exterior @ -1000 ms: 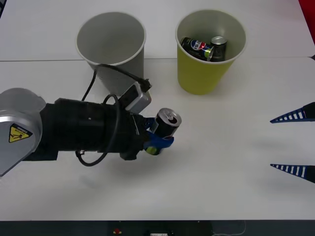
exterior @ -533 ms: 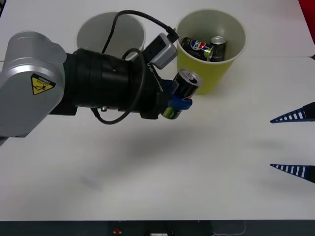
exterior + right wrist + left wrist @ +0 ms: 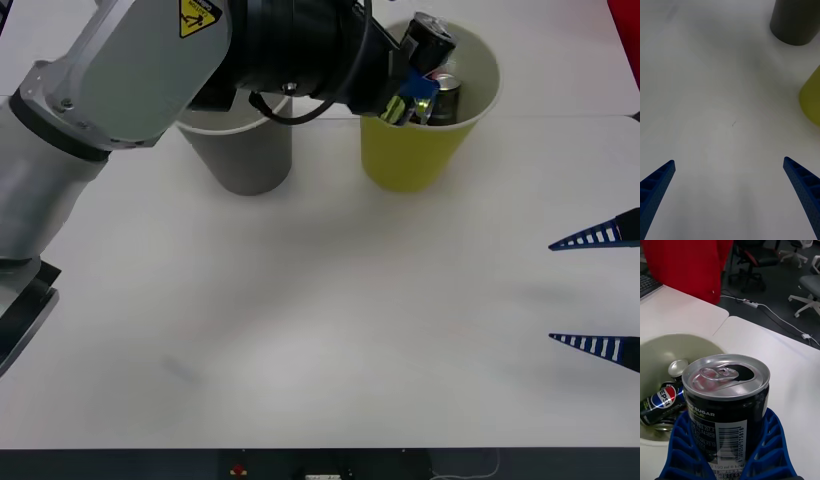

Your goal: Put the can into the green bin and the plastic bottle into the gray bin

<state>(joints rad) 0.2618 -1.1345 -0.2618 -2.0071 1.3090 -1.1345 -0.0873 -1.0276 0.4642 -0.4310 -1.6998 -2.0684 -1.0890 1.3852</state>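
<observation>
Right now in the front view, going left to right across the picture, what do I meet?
Gray bin → left tool holding the can over the yellow-green bin → yellow-green bin → right tool, open, at the right edge.

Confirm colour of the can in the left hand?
Black body with a silver top, the can sits clamped in the left hand; the left wrist view shows it best.
</observation>
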